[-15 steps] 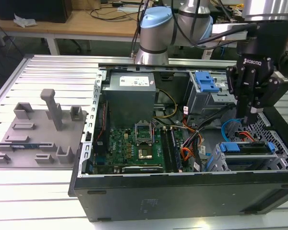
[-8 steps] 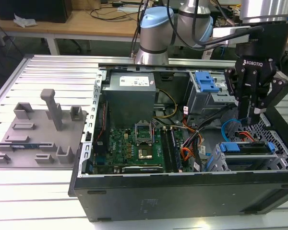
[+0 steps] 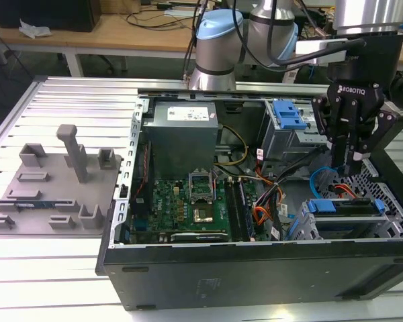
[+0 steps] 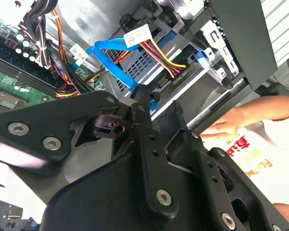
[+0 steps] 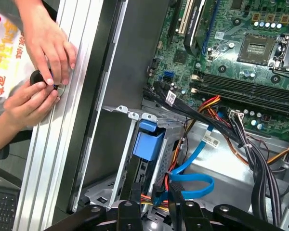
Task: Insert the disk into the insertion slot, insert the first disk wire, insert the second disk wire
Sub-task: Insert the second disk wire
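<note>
While the disk (image 3: 342, 206) sits in the slot (image 3: 309, 228), my gripper (image 3: 348, 168) is half open around the plug of the blue wire (image 5: 192, 185) beside it.

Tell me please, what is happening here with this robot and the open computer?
A robot arm is working inside an open computer case. Its gripper reaches down to the back of the disk, which sits in its blue frame inside the low grey slot. The fingers are half open around a small dark plug at the end of the light-blue wire. Beside the case, a person's hands handle a small black part on the table.
</note>
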